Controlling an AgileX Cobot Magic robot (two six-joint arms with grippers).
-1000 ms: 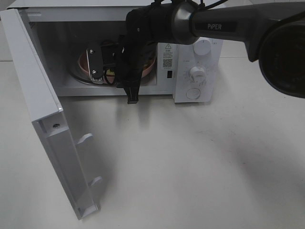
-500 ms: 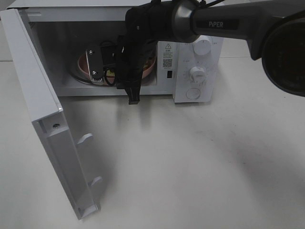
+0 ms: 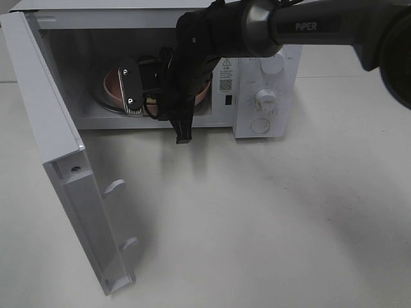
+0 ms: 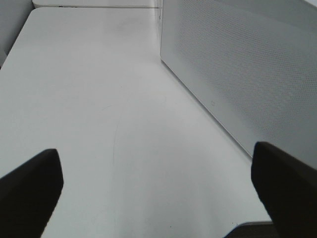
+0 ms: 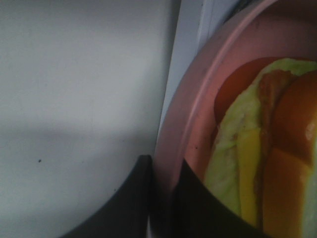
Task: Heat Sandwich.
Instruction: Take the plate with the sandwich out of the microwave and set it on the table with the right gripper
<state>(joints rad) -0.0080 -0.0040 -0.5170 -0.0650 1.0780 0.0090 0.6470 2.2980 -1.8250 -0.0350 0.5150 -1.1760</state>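
Observation:
The sandwich, pale bread with yellow filling, lies on a round pink plate. The plate sits inside the open microwave, on the glass turntable. My right gripper is shut on the plate's rim, one finger on each side of it. In the exterior high view the right gripper reaches into the cavity and hides nearly all of the sandwich. My left gripper stands open over bare table beside the microwave's perforated side wall, out of the exterior high view.
The microwave door is swung wide open toward the front left, with its latch hooks sticking out. The control panel with two knobs is right of the cavity. The white table stretches out in front.
My right arm has shifted slightly to the right, its gripper still on the plate rim. The door and the left gripper have not moved.

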